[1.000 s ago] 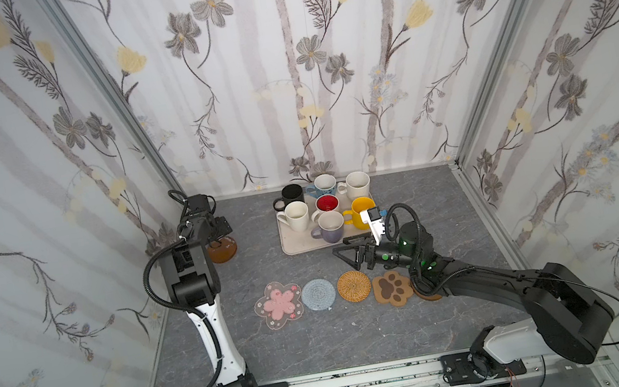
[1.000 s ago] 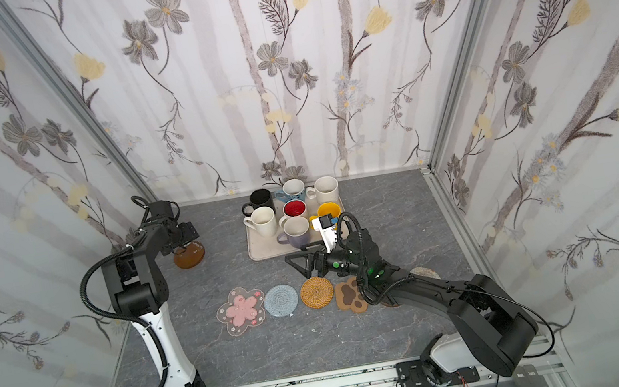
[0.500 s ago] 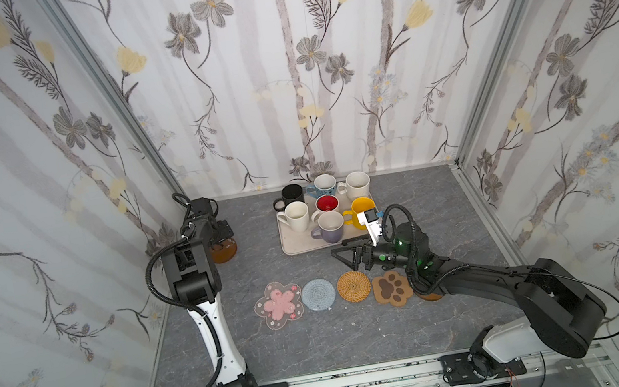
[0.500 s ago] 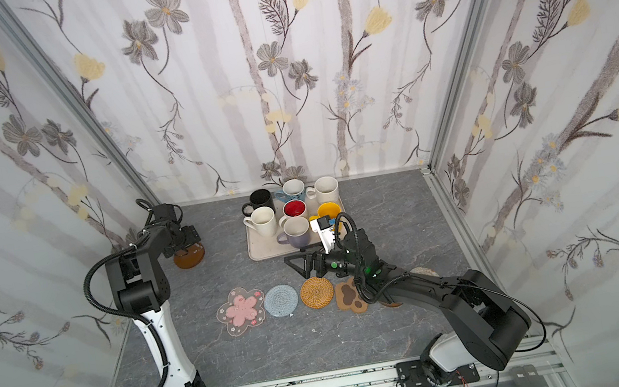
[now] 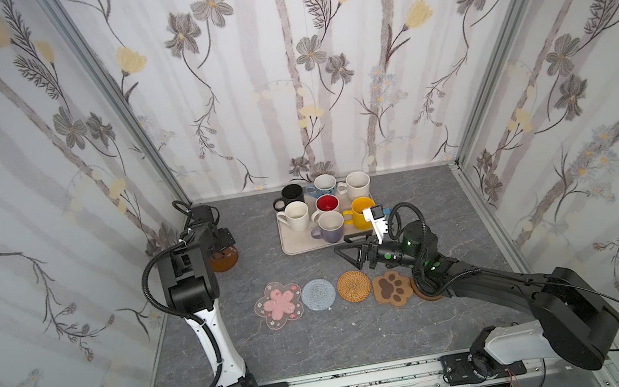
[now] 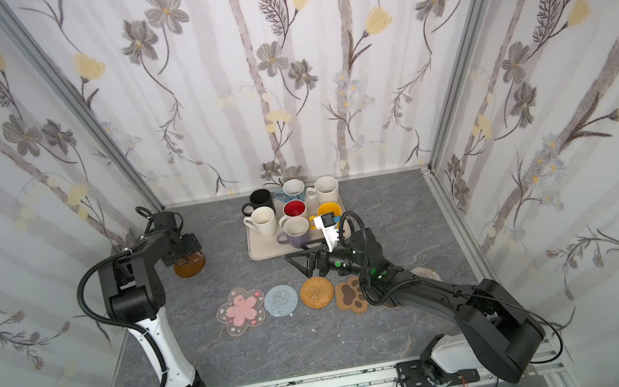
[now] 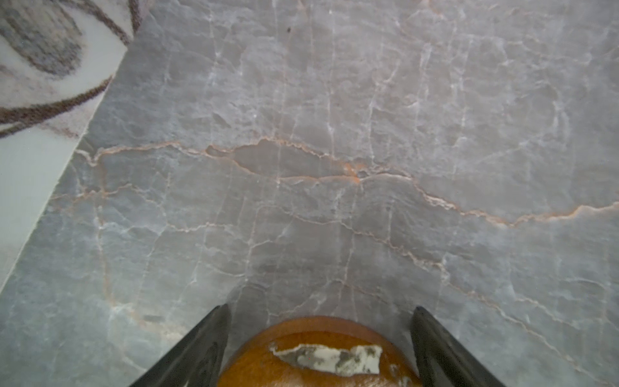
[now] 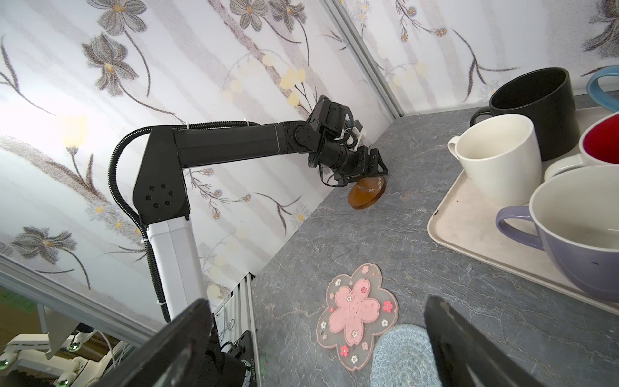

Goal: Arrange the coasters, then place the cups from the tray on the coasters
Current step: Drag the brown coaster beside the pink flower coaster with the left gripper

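Observation:
Several cups stand on the cream tray [image 5: 299,246] at the back, among them the black [image 5: 293,195], yellow [image 5: 359,210] and lavender cup [image 5: 331,227]. Coasters lie in a row in front: pink blossom [image 5: 278,304], grey-blue crochet [image 5: 318,294], tan rattan [image 5: 354,285], brown paw [image 5: 391,288]. A brown disc [image 5: 427,296] and a white woven round [image 6: 424,272] are partly hidden by the right arm. My right gripper [image 5: 344,250] hovers open between tray and row. My left gripper [image 7: 321,311] is open, with its fingers on either side of another brown wooden disc [image 7: 318,358] by the left wall.
Patterned walls close in the grey stone table [image 5: 283,354] on three sides, and the left one is close to the left gripper. The left arm's column [image 5: 214,344] rises at the front left. A metal rail [image 5: 329,385] runs along the front edge.
The left gripper has edged slightly lower over the wooden disc. The right arm has barely shifted.

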Available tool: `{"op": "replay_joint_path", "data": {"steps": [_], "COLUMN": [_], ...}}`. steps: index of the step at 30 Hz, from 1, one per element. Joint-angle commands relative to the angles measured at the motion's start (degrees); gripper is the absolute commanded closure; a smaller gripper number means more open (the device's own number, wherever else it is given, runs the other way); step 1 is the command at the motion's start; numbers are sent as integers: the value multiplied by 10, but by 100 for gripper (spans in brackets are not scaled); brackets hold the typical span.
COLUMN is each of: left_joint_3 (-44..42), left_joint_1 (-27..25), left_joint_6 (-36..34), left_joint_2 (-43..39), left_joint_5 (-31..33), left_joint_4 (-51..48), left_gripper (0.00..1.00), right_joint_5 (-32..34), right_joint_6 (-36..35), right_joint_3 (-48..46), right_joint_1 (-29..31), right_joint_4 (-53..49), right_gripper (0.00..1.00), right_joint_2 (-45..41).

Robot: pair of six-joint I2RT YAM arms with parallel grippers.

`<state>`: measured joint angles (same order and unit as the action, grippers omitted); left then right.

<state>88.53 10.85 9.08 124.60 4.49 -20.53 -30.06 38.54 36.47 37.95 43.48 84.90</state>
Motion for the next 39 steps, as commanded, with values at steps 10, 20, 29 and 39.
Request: {"op": "replay_joint_path", "data": {"steps": [10,20,29,39], "left_joint_3": [-114,-204,-285,-386], "left_joint_1": [0,-7,-8,-9], "left_joint_6": [24,66,95,135], "left_joint_2": [-82,-144,-221,-342], "left_joint_5": [-11,-15,6,19], "left_joint_4": [24,34,37,35], "left_gripper": [15,15,16,15], "right_joint_5": [9,10,15,25], "right_joint_6": [-7,-7,-12,-19], "right_joint_3": [-6,-13,-22,-30], "right_joint_1": [-1,-4,-10,-19], "right_joint_4": [-6,-6,-19,-37], "right_gripper": [0,0,0,0], "right_joint_2": [-39,-63,-100,-145]}}
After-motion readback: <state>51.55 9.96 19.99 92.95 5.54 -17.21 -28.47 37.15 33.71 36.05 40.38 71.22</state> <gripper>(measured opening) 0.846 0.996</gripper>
